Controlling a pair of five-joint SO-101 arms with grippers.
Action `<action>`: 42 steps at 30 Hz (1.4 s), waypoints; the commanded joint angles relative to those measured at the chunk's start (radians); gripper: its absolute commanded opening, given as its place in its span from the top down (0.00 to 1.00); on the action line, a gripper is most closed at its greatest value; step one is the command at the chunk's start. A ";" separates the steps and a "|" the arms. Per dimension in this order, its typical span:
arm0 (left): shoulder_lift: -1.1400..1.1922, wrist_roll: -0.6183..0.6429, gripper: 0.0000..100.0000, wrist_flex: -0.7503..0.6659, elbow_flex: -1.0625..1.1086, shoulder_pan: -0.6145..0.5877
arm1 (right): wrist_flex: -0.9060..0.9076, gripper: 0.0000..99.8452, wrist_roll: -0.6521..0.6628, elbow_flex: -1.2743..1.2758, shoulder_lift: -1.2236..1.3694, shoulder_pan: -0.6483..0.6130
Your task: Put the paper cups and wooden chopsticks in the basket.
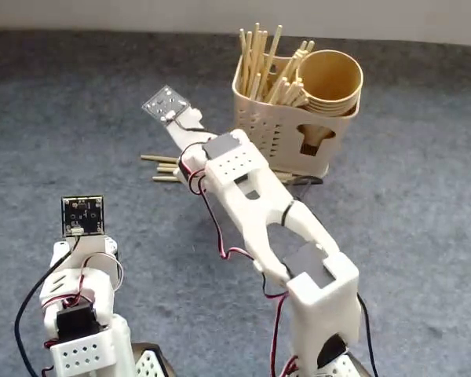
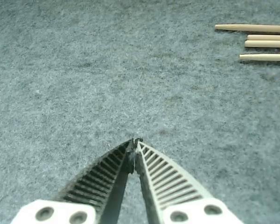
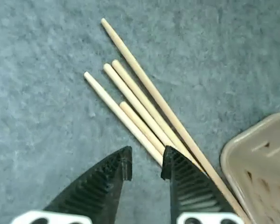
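— From above?
— Perforated cream plastic basket [image 1: 286, 137] at one o'clock on fuzzy grey carpet [image 1: 78, 118]; stacked tan paper cups [image 1: 330, 78] and round wooden chopsticks [image 1: 259, 59] upright inside. Loose chopsticks [image 1: 158, 167] flat at nine o'clock of its base.
— Left wrist?
— Ribbed left gripper [image 2: 135, 142] pressed together, empty, over carpet.
— Right wrist?
— Black ribbed right gripper [image 3: 146, 163] parted over the loose chopsticks' ends, near the basket's rim.

The high camera looks down over the worktop [image 1: 424, 204] from behind the arms. The left wrist camera looks along the left fingers [image 2: 165, 179], close to the worktop. The right wrist camera looks likewise along the right fingers [image 3: 191, 186]. All three views share the loose chopsticks [image 1: 161, 167] [image 2: 266, 43] [image 3: 140, 107].
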 commanded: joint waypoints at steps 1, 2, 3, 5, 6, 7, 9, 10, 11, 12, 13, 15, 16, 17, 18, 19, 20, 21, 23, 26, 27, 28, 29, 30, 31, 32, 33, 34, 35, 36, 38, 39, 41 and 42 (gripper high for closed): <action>-0.007 0.009 0.98 -0.015 0.019 -0.008 | -0.205 0.89 0.015 -0.058 0.065 0.022; -0.007 0.009 0.98 -0.015 0.019 -0.008 | -0.242 0.89 0.015 -0.058 0.087 0.028; -0.007 0.009 0.98 -0.015 0.019 -0.008 | -0.275 0.89 0.015 -0.058 0.107 0.030; -0.007 0.009 0.98 -0.015 0.019 -0.008 | -0.309 0.89 0.015 -0.058 0.134 0.031; -0.007 0.009 0.98 -0.015 0.019 -0.008 | -0.309 0.89 0.014 -0.058 0.140 0.031; -0.007 0.009 0.98 -0.015 0.019 -0.008 | -0.311 0.89 0.014 -0.058 0.143 0.030; -0.007 0.009 0.98 -0.015 0.019 -0.008 | -0.311 0.89 0.014 -0.058 0.147 0.030; -0.007 0.009 0.98 -0.015 0.019 -0.008 | -0.311 0.89 0.014 -0.054 0.147 0.030; -0.007 0.009 0.98 -0.015 0.019 -0.008 | -0.311 0.89 0.014 -0.051 0.147 0.030; -0.007 0.009 0.98 -0.015 0.019 -0.008 | -0.311 0.89 0.014 -0.051 0.147 0.030; -0.007 0.009 0.98 -0.015 0.019 -0.008 | -0.311 0.89 0.014 -0.051 0.147 0.031; -0.007 0.009 0.98 -0.015 0.019 -0.008 | -0.306 0.89 0.014 -0.044 0.148 0.031; -0.007 0.009 0.98 -0.015 0.019 -0.008 | -0.305 0.89 0.014 -0.025 0.148 0.033; -0.007 0.009 0.98 -0.015 0.019 -0.008 | -0.305 0.89 0.014 0.002 0.143 0.035; -0.007 0.009 0.98 -0.015 0.019 -0.008 | -0.305 0.89 0.014 0.028 0.139 0.035; -0.007 0.009 0.98 -0.015 0.019 -0.008 | -0.303 0.89 0.014 0.048 0.139 0.035; -0.007 0.009 0.98 -0.015 0.019 -0.008 | -0.295 0.89 0.014 0.065 0.139 0.033; -0.007 0.009 0.98 -0.015 0.019 -0.008 | -0.272 0.89 0.014 0.079 0.139 0.030; -0.007 0.009 0.98 -0.015 0.019 -0.008 | -0.194 0.89 0.014 0.085 0.139 0.027; -0.007 0.009 0.98 -0.015 0.019 -0.008 | -0.041 0.89 0.014 0.084 0.137 0.028; -0.007 0.009 0.98 -0.015 0.019 -0.008 | 0.001 0.89 0.014 0.076 0.136 0.028; -0.007 0.009 0.98 -0.015 0.019 -0.008 | 0.041 0.89 0.014 0.059 0.131 0.027; -0.007 0.009 0.98 -0.015 0.019 -0.008 | 0.081 0.89 0.014 0.045 0.122 0.027; -0.007 0.009 0.98 -0.015 0.019 -0.008 | 0.116 0.89 0.014 0.033 0.110 0.027; -0.007 0.009 0.98 -0.015 0.019 -0.008 | 0.153 0.89 0.014 0.019 0.093 0.027; -0.007 0.009 0.98 -0.015 0.019 -0.008 | 0.183 0.89 0.014 0.012 0.074 0.027; -0.007 0.009 0.98 -0.015 0.019 -0.008 | 0.205 0.89 0.014 0.002 0.053 0.027; -0.007 0.009 0.98 -0.015 0.019 -0.008 | 0.214 0.89 0.014 -0.005 0.030 0.027; -0.007 0.009 0.98 -0.015 0.019 -0.008 | 0.214 0.89 0.014 -0.008 0.005 0.027; -0.007 0.009 0.98 -0.015 0.019 -0.008 | 0.213 0.89 0.014 -0.013 -0.019 0.027; -0.007 0.009 0.98 -0.015 0.019 -0.008 | 0.203 0.89 0.014 -0.015 -0.059 0.027; -0.007 0.009 0.98 -0.015 0.019 -0.008 | 0.176 0.89 0.014 -0.015 -0.079 0.027; -0.007 0.009 0.98 -0.015 0.019 -0.008 | 0.107 0.89 0.012 -0.013 -0.102 0.027; -0.007 0.009 0.98 -0.015 0.019 -0.008 | 0.059 0.89 0.012 -0.007 -0.110 0.028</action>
